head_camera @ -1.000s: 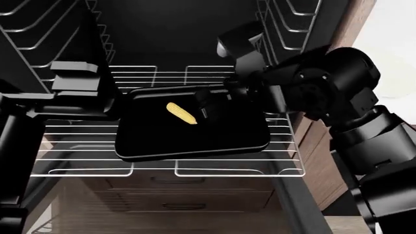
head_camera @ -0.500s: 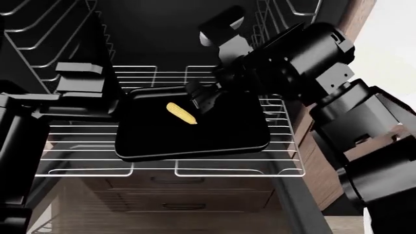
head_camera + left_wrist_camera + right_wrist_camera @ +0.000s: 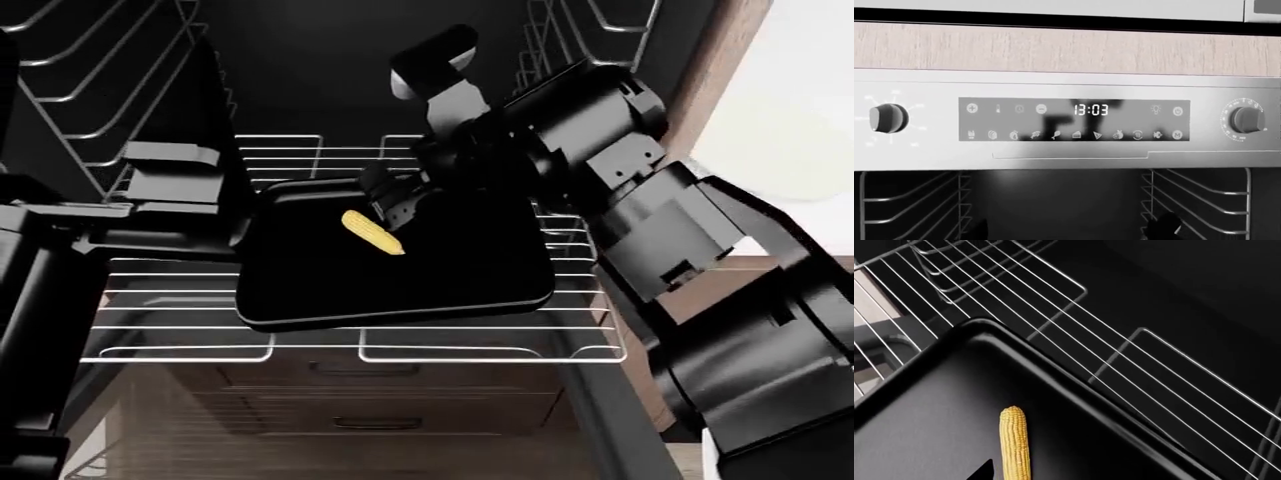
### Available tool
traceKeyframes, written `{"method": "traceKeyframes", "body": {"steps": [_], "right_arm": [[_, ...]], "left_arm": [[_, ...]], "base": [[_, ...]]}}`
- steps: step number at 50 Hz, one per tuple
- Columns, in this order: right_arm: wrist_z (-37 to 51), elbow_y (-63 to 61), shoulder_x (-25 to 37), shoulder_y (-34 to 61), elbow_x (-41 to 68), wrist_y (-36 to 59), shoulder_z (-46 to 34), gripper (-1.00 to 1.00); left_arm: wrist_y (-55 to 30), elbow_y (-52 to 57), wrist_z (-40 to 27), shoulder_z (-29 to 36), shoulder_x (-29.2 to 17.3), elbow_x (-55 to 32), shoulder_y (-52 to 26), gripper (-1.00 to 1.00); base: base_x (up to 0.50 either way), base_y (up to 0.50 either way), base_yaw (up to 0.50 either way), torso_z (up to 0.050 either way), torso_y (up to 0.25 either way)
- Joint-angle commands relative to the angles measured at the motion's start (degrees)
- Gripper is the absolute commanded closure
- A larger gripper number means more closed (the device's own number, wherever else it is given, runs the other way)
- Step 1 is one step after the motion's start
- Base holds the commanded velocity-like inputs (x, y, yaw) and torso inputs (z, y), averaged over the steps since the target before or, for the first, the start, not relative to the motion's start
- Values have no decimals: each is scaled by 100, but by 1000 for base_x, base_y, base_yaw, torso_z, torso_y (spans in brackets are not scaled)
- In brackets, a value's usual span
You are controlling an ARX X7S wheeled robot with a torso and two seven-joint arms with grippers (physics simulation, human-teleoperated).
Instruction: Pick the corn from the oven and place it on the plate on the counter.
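Observation:
The corn lies on a black baking tray on the wire rack inside the oven. It also shows in the right wrist view. My right gripper is open and empty, just above the cob's far end. One fingertip shows beside the cob; the other is lost against the dark tray. My left gripper is open and empty at the oven's left side, facing the control panel. The cream plate lies on the white counter at the right.
The wire rack juts out under the tray. Side rails line both oven walls. A control panel with two knobs sits above the cavity. A wood cabinet side stands between oven and counter. Drawers lie below.
My right arm has swung left and further into the oven, bringing its gripper from the tray's right part to just above the corn. The corn and tray have stayed put; my left arm has shifted slightly.

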Motion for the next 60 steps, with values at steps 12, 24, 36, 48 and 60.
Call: {"method": "traceKeyframes", "body": {"steps": [12, 24, 36, 48, 60], "right_arm": [[39, 702, -190, 439, 2243, -1239, -2557, -100], [-408, 525, -188, 464, 2546, -1262, -2859, -100], [-515, 747, -191, 351, 2663, -1329, -2970, -100], [-353, 946, -191, 247, 2764, -1486, -2961, -100], [-272, 922, -192, 258, 2926, -1553, -3006, -100]], "left_arm": [[-79, 13, 243, -15, 196, 316, 176, -100], [-88, 75, 351, -103, 229, 402, 361, -100], [-125, 66, 271, -122, 204, 302, 305, -100], [-190, 92, 342, -201, 261, 349, 383, -100], [-256, 101, 380, -292, 327, 344, 436, -100]], "base": [[0, 0, 0, 0, 0], [0, 0, 0, 0, 0], [0, 0, 0, 0, 0], [0, 0, 0, 0, 0], [0, 0, 0, 0, 0]]}}
